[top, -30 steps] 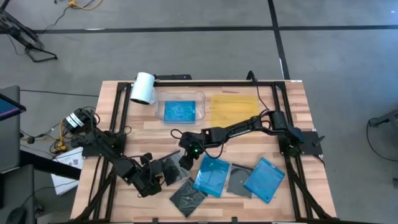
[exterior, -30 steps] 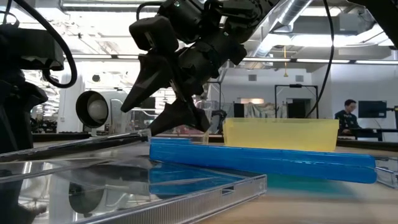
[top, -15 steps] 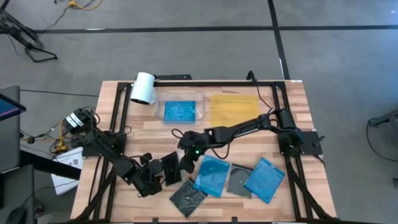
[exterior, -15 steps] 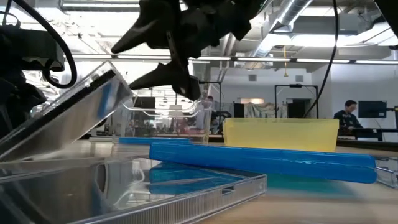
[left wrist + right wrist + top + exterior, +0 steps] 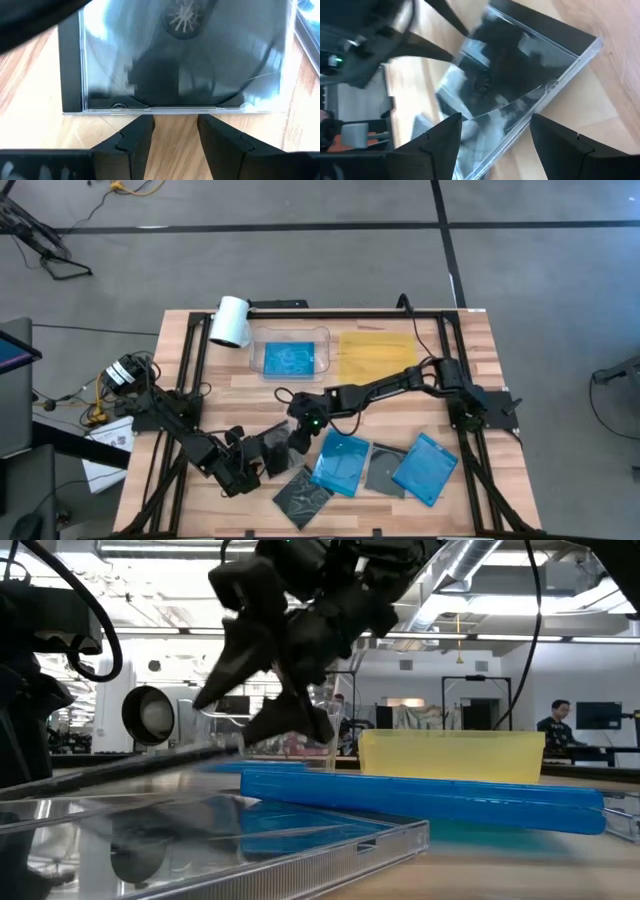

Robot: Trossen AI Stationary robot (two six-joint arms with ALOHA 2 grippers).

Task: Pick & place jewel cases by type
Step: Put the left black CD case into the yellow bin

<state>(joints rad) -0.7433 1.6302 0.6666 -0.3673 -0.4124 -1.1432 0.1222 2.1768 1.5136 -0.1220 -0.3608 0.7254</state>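
Note:
A grey-clear jewel case with a dark disc lies on the wood between my two grippers. My left gripper stands open at its near-left edge. My right gripper is open and slants down at its right edge, also shown in the low view. Two blue cases and two more grey-clear ones lie flat along the near side. A third blue case lies in the clear tray. My left gripper points its fingertips at the case's near-left edge, with wood showing between them; whether they touch it, I cannot tell. My right gripper has one finger over the case's top and the other off its right edge; contact cannot be told.
The flat yellow tray lies at the far side, right of the clear tray. A white cylinder lies at the far left. Dark rails run along the table's left and right sides. Bare wood shows between the trays and the cases.
My right gripper went up and came back down. The grey-clear case's right edge tipped up with it while its left edge stayed on the table. The case now lies almost as flat as it did a second ago.

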